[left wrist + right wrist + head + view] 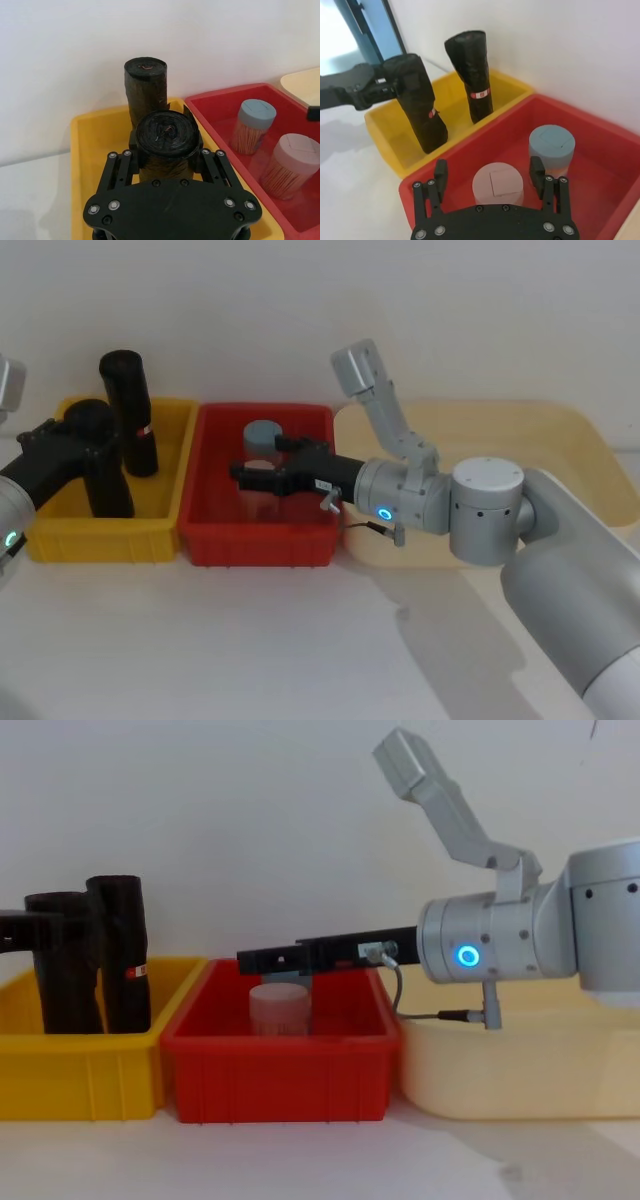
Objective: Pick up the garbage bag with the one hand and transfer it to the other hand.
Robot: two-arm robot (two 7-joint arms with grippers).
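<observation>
Where the white counter (250, 640) spreads across the front, three containers sit in a row along the wall. A wide beige tray (560, 430) is on the right, a red bin (215, 540) is just beside it in the middle, and a yellow bin (60, 545) is on the left. The right arm, its ring lit blue, reaches across the tray to above the red bin. There the right gripper (488, 169) hangs over a pinkish jar (497, 185) with its fingers spread wide, grasping nothing. The left gripper (166, 147), on the arm with the green ring, has its fingers clenched on the upper part of the garbage bag (108, 485). The bag stands roughly upright with its lower end inside the yellow bin. Just behind it stands a second black roll (130, 410) with a small red-and-white label. A grey-blue jar (551, 147) stands beside the pinkish one.
</observation>
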